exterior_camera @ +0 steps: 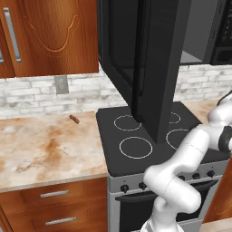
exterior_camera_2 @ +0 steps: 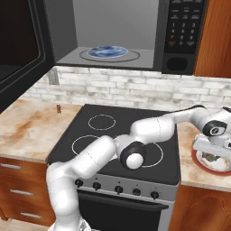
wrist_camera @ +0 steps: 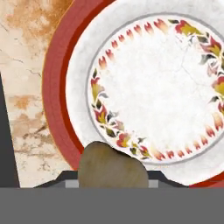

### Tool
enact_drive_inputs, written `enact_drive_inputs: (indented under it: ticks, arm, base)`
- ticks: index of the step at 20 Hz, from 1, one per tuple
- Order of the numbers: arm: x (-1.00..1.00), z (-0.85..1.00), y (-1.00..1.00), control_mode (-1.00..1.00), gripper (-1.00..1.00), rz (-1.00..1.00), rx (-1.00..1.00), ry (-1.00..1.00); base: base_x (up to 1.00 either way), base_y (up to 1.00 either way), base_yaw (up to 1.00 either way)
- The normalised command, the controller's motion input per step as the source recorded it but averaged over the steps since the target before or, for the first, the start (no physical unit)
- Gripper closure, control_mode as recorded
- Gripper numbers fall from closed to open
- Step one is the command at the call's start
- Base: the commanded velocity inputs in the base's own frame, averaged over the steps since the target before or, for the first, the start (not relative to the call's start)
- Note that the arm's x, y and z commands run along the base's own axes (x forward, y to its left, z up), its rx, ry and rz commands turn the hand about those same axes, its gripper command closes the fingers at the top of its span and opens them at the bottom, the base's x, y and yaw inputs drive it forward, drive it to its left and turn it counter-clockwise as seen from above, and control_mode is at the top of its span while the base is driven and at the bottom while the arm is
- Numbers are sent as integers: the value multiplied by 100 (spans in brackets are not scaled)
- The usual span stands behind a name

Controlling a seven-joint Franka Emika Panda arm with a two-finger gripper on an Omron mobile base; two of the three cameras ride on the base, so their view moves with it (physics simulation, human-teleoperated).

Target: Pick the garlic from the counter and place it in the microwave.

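In the hand view the garlic [wrist_camera: 113,165], a tan-brown bulb, sits right between my two dark fingertips, and my gripper [wrist_camera: 113,177] is shut on it. Just beneath lies a red-rimmed white plate [wrist_camera: 54,87] with a floral ring. From the right base view my gripper [exterior_camera_2: 211,151] hangs low over that plate [exterior_camera_2: 197,163] on the marbled counter [exterior_camera_2: 187,149] right of the stove. Above the stove the black microwave [exterior_camera_2: 180,31] stands with its door [exterior_camera: 154,68] swung wide, showing a grey inside with a blue-patterned turntable plate [exterior_camera_2: 109,53].
The black stovetop [exterior_camera_2: 113,135] with white rings lies between the two counter stretches. A small brown item [exterior_camera: 74,119] rests on the left counter [exterior_camera: 45,145] near the brick wall. The open microwave door juts out over the stove. Wooden cabinets [exterior_camera: 54,36] hang at upper left.
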Motion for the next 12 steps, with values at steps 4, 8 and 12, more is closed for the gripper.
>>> enact_drive_inputs:
  ticks: [4,8,12]
  arm:
    - [-75,25,100,-100,100,0,0,-12]
    - [-99,0,100,-100,100,0,0,-13]
    - [-91,0,100,-100,100,0,-3,-15]
  base:
    - [0,0,0]
    - [0,0,0]
    - [0,0,0]
